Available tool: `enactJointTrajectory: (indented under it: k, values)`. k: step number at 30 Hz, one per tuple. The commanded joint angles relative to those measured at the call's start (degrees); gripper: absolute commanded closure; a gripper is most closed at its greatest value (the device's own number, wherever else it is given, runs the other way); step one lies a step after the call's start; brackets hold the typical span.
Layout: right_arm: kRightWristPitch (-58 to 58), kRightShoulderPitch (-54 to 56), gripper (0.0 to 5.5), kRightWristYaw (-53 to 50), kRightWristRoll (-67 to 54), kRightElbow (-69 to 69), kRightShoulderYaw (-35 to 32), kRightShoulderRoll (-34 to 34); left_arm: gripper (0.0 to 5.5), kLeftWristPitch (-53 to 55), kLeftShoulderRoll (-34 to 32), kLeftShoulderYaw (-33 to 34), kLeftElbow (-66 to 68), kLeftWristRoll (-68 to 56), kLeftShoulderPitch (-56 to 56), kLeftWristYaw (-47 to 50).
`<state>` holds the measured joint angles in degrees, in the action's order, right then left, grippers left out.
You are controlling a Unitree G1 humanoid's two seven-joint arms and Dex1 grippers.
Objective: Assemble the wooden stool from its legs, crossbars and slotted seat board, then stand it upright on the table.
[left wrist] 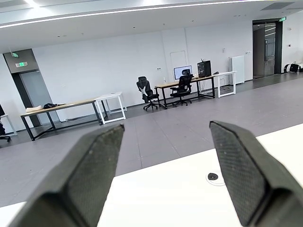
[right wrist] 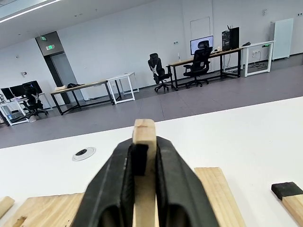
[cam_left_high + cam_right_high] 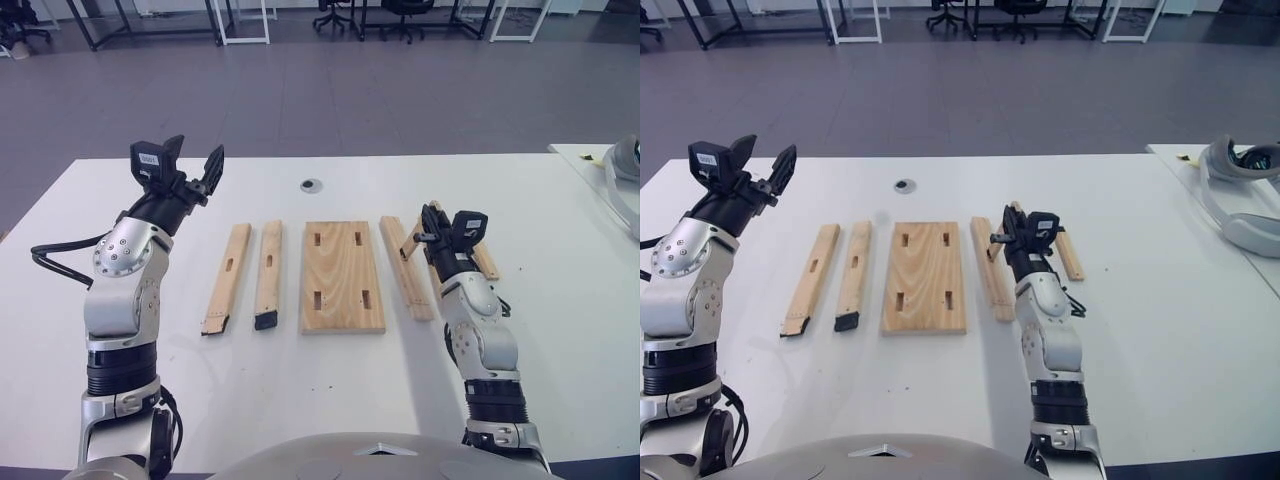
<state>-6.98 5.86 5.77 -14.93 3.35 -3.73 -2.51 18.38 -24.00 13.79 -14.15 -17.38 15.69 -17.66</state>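
**A:** What is the state of the right gripper (image 3: 430, 238)?

**B:** It is clamped on a thin bar (image 2: 144, 130), which I judge to be a crossbar. The bar sits edge-on between the pads. The gripper is low over the table (image 3: 560, 330), just right of the board (image 3: 342, 280).

**A:** How should the bar handle?

**B:** It should be light and stiff. Dry wood ought not to slip against the textured pads. The thin ends could chip if they are forced. Grip it on the flat faces away from the ends, so the ends stay free for the slots.

**A:** What lies around that gripper?

**B:** A leg (image 3: 407, 268) lies flat between the gripper and the board. A black-tipped piece (image 2: 289, 189) lies just beyond the gripper, away from the board.

**A:** And the left gripper (image 3: 196, 158)?

**B:** Its jaws are spread wide and hold nothing. It is raised above the table's left side. The nearest parts are two slotted legs (image 3: 268, 272), flat on the table left of the board and well apart from the gripper.
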Motion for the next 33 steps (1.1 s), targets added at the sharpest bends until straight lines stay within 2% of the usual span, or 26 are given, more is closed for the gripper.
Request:
enactJointTrajectory:
  k: [1, 6, 15, 21, 22, 29, 33]
  values:
    - [1.3, -4.4, 5.08, 1.8, 3.4, -4.1, 0.4, -2.6, 2.18, 0.1, -0.9, 0.0, -0.2, 0.6, 0.6, -0.3]
    - [3.9, -8.4, 5.08, 3.1, 5.9, -6.9, 0.8, -4.5, 2.18, -0.5, -1.2, -0.4, -0.4, 1.5, 0.1, -0.2]
    - [0.3, -11.8, 5.08, 3.0, 9.7, -13.5, 2.5, -6.7, 2.18, -1.9, -1.8, -1.5, 0.3, 3.9, -0.4, -0.5]
    - [2.6, -11.3, 5.08, 3.9, 8.3, -12.5, 3.0, -6.6, 2.18, -2.5, -2.1, -1.9, 0.7, 4.5, -0.5, -0.6]
    - [3.0, -11.0, 4.69, 4.1, 7.7, -11.7, 2.9, -6.4, 2.18, -2.5, -2.1, -1.9, 0.8, 4.7, -0.4, -0.6]
    - [4.2, -9.7, 3.44, 6.0, 6.3, -6.8, 2.9, -6.1, 2.18, -3.2, -2.2, -1.4, 1.3, 5.1, -0.1, -0.6]
    - [-7.0, -8.8, 2.81, 5.6, 7.7, -0.3, 4.1, -8.4, 2.18, -3.3, -2.0, -1.4, 1.3, 5.3, 0.0, -0.3]
